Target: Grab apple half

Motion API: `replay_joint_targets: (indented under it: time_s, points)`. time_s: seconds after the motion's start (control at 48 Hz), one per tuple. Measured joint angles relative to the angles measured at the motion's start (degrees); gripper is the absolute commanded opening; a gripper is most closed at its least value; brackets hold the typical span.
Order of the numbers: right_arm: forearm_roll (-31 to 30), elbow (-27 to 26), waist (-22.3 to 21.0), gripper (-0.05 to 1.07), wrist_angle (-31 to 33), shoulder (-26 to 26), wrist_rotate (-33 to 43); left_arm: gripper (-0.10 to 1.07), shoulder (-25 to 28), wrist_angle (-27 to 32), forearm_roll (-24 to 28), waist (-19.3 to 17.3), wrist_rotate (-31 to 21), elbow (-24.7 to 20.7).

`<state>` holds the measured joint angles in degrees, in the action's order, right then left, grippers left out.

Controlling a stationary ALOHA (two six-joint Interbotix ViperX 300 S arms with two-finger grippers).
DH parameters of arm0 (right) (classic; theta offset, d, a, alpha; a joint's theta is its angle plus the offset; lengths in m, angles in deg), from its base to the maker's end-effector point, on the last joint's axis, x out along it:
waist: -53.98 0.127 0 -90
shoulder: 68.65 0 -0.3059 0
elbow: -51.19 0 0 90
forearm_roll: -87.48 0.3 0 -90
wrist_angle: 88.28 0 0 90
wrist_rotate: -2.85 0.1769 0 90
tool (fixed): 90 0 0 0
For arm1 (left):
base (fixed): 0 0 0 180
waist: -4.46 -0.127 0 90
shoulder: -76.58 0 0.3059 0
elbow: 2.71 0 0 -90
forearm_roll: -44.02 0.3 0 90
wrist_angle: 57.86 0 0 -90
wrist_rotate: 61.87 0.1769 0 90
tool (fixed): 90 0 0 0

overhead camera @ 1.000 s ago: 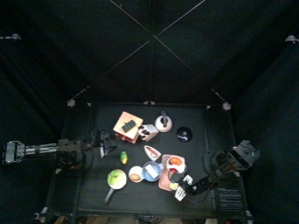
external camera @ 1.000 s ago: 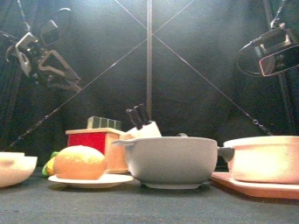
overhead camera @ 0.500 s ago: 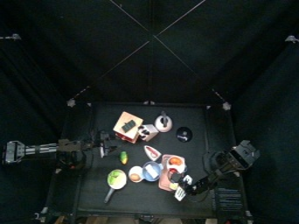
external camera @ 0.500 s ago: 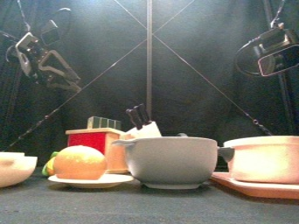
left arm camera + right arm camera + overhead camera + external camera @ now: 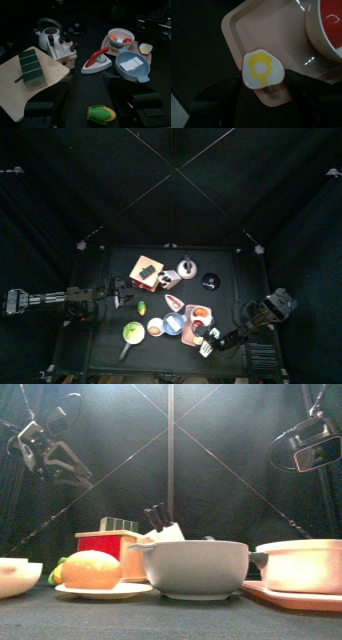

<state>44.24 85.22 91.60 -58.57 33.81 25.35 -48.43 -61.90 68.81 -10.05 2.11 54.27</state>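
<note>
Nothing had shifted over the last second: the right fingers [image 5: 219, 107] hovered released, straddling the apple half [image 5: 262, 70] on the pink tray's [image 5: 238, 30] corner, grab seemingly still pending, while the left fingers [image 5: 48, 102] idled spread nearby.

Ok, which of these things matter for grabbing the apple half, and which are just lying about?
Part of the job: apple half; right gripper, jaws either side of it; pink tray it lies on.

Lying about: kettle; knife block; grey bowl; corn; left gripper, open, away from the tray.
</note>
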Motion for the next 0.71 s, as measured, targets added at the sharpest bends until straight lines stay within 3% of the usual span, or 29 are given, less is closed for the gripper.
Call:
replay_joint_targets:
  time_s: [0.188, 0.708]
  points:
    - [0.09, 0.18, 0.0, 0.66, -0.09, -0.09, -0.09, 0.87, 0.0, 0.35, 0.0, 0.0, 0.0, 0.09]
    - [0.0, 0.18, 0.0, 0.66, 0.44, -0.97, 0.0, 0.87, -0.09, 0.44, 0.0, 0.09, 0.0, 0.09]
